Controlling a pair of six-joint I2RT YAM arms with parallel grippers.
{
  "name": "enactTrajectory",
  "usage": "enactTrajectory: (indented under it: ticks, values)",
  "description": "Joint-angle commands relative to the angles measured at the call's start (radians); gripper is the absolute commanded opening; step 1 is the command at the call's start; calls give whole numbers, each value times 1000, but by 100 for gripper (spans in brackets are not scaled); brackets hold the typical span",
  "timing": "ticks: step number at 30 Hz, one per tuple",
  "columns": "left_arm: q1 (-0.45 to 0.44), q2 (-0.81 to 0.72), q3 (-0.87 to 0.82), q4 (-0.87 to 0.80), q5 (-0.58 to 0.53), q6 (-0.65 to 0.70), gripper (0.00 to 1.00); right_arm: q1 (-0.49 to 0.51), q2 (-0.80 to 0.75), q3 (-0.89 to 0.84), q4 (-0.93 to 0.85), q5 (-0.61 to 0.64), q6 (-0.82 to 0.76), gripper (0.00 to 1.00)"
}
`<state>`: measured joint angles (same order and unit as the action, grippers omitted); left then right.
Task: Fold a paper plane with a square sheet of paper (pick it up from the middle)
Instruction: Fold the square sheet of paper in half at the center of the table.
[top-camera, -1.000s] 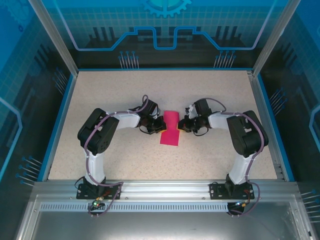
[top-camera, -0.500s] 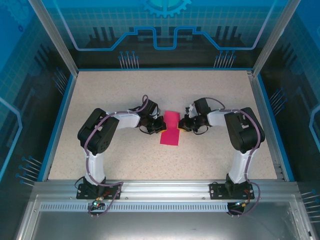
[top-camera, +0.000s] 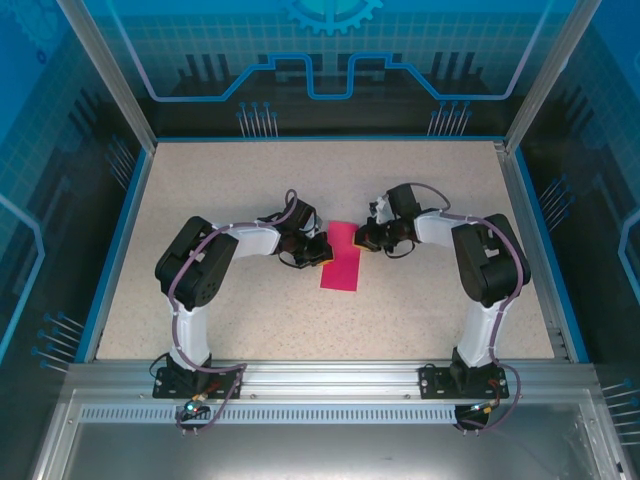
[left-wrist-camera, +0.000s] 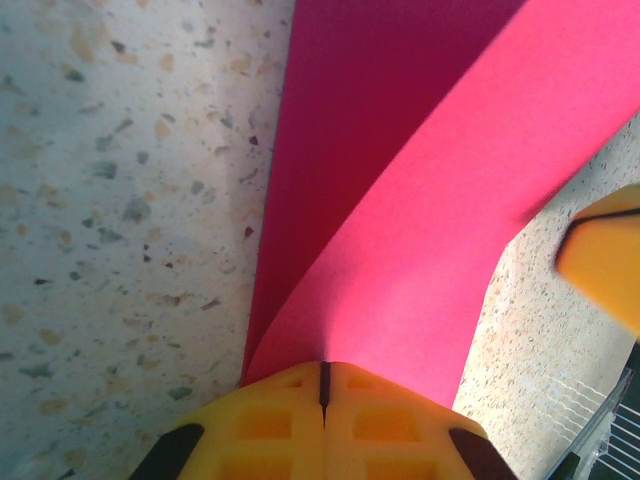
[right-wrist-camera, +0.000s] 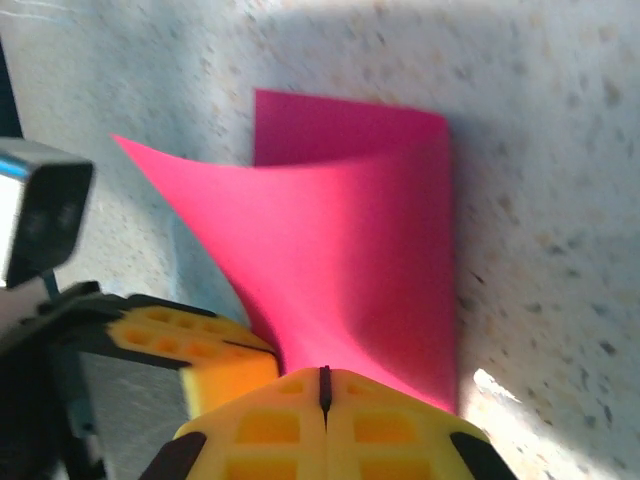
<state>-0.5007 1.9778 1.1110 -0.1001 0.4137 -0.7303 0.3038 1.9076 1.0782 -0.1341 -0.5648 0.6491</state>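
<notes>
Square sheet of paper (top-camera: 341, 265), curled over on tabletop (top-camera: 250, 180).
Clamped by closed left gripper (left-wrist-camera: 322, 368) only, right gripper (right-wrist-camera: 324, 374) closed beside it.

Overhead, two wrist close-ups — shared paper (top-camera: 341, 262)

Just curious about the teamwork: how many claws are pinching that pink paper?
1: the left claw pinches the pink paper at its left side, the right claw is shut just off its right side.

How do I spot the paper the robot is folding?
Find the speckled beige table. In its middle, the left gripper and the right gripper face each other, only the left one pinching the square sheet of paper. It is the only bright pink thing, curled over on itself.
</notes>
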Motion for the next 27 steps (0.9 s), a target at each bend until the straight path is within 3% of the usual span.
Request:
enactTrajectory:
  ticks: [1,12,17,27]
  values:
    - [-9,61,-31,-120,-67,20,0,-21,13,29,-35,-29,-15,0]
    - [-9,59,-46,-115,-69,25,0,-23,94,7,-31,49,-16,0]
    - [-10,59,-49,-123,-73,30,0,-22,61,26,-57,49,-15,0]
    - [-9,59,-51,-119,-73,29,0,-50,48,83,-41,-29,-7,0]
